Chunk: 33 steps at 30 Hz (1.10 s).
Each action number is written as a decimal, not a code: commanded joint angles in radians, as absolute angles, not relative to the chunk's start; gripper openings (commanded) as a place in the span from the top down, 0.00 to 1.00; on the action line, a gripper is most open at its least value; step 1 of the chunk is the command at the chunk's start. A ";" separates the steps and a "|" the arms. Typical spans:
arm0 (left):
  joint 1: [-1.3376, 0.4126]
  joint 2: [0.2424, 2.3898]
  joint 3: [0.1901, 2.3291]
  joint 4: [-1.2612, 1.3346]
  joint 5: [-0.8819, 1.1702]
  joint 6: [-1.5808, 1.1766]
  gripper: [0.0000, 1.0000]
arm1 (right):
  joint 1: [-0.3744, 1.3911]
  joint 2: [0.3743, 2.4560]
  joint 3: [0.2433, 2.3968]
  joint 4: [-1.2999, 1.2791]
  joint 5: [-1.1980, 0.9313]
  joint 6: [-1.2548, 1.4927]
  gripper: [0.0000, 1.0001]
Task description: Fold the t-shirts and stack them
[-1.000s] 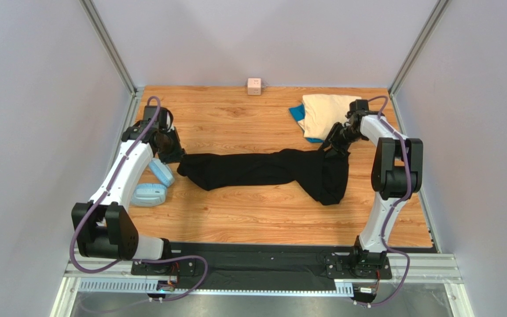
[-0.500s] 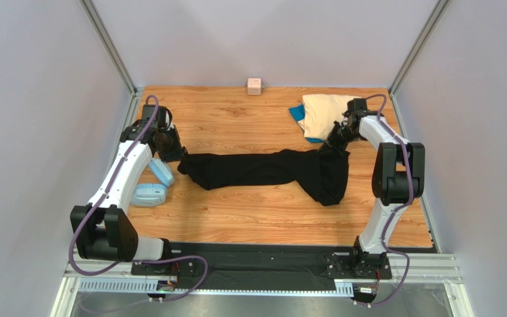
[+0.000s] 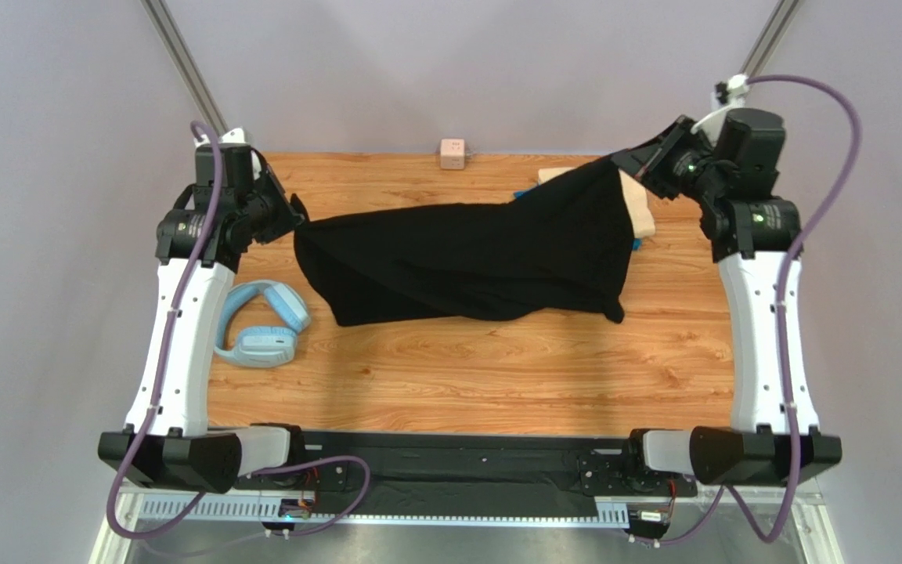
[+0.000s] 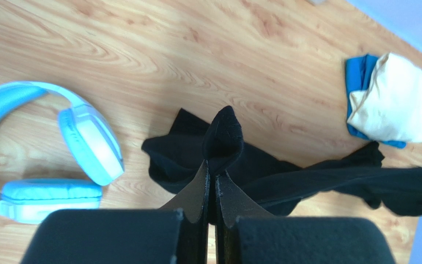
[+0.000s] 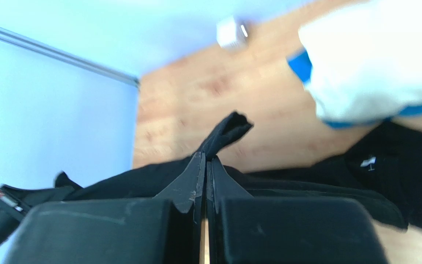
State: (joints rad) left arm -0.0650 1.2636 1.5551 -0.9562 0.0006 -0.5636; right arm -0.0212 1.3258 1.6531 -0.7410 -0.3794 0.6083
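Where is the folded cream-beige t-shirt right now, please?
In the top view the cream-beige t-shirt lies far right, atop the bright blue t-shirt, partly hidden behind the raised black t-shirt.

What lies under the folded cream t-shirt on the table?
A blue t-shirt lies under the cream t-shirt; only narrow strips along its edges show. The rest of it, and anything below it, is covered.

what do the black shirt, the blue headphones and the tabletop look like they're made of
Black t-shirt: soft matte knit cloth, probably cotton; it sags and creases with no shine.
Headphones: smooth light-blue plastic, likely with padded cushions; the cups show a faint sheen.
Tabletop: wood or wood-look laminate with a satin finish; grain lines show, but which of the two it is cannot be told.
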 commanded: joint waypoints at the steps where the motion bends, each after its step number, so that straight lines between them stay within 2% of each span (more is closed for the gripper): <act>1: -0.061 1.195 1.603 -1.031 -0.087 -0.572 1.00 | -0.040 1.230 1.801 -0.690 -0.322 0.644 1.00; 13: -0.063 1.000 1.678 -1.066 -0.224 -0.497 1.00 | -0.043 1.052 2.035 -0.730 -0.315 0.608 1.00; 21: -0.083 0.916 1.905 -1.109 -0.181 -0.545 1.00 | -0.043 1.023 2.296 -0.772 -0.282 0.594 1.00; 33: -0.083 0.824 1.967 -1.154 -0.249 -0.542 1.00 | -0.041 1.037 2.391 -0.772 -0.291 0.629 1.00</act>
State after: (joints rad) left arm -0.0811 0.7982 1.9678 -1.1278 -0.2173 -0.5514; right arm -0.0372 0.9962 2.3798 -0.7853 -0.3187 0.6144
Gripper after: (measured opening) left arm 0.009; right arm 0.006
